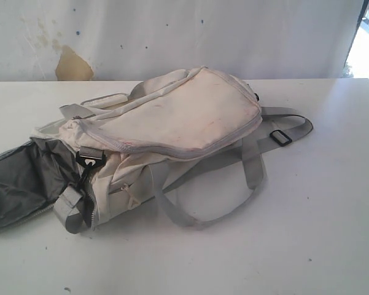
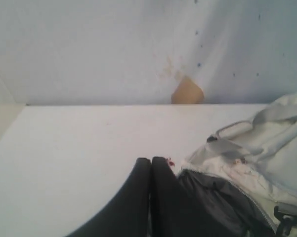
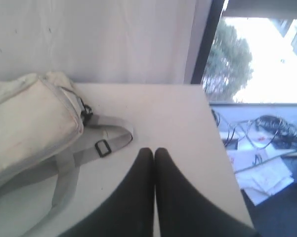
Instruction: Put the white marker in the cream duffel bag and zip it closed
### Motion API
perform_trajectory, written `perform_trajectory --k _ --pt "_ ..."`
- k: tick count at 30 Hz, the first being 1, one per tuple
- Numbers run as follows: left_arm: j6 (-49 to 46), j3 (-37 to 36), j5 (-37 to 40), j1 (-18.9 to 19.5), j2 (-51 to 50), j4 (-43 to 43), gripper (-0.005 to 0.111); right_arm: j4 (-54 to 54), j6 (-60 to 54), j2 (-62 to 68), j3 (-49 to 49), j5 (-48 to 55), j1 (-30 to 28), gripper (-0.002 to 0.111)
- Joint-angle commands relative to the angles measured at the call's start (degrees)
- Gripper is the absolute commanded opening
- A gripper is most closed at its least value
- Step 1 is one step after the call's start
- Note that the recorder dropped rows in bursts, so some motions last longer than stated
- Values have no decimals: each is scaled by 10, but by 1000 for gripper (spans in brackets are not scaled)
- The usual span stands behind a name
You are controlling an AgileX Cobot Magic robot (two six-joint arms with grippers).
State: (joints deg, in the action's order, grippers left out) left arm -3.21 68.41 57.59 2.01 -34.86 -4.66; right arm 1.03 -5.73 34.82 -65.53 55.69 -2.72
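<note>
The cream duffel bag (image 1: 184, 117) lies on its side in the middle of the white table (image 1: 319, 221), its unzipped end at the left showing dark grey lining (image 1: 24, 178). The white marker is out of view in every frame. Neither gripper shows in the exterior view. In the left wrist view my left gripper (image 2: 150, 160) is shut with nothing in it, just beside the bag's open grey-lined mouth (image 2: 212, 197). In the right wrist view my right gripper (image 3: 153, 150) is shut and empty above the table, a short way from a grey strap with a black buckle (image 3: 103, 147).
Grey webbing handles (image 1: 233, 190) loop out across the table in front of the bag. A black clip (image 1: 89, 158) hangs at the open end. The table's right edge (image 3: 222, 148) drops to a floor strewn with cables and papers (image 3: 262, 163). A stained white wall (image 1: 73, 61) stands behind.
</note>
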Motion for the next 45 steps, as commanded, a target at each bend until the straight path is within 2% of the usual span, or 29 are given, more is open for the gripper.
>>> perform_trajectory --k 1,10,16,21,29,35,45 --pt "2 3 18 -1 90 -10 0 13 -7 -85 4 6 0 0" --pt "1 3 50 -1 260 -15 0 11 -5 -241 4 42 10 0" --pt "-7 3 69 -1 344 -27 0 11 -6 -329 4 126 10 0" --pt "1 8 91 -1 349 -27 0 14 -5 -348 0 143 10 0" --pt "2 9 83 -2 349 -26 0 22 -1 -348 -2 143 11 0" --pt "4 9 83 -27 349 -33 0 44 -1 -348 -2 143 28 0" --pt "4 9 84 -28 349 -31 0 70 -4 -348 -2 143 53 0"
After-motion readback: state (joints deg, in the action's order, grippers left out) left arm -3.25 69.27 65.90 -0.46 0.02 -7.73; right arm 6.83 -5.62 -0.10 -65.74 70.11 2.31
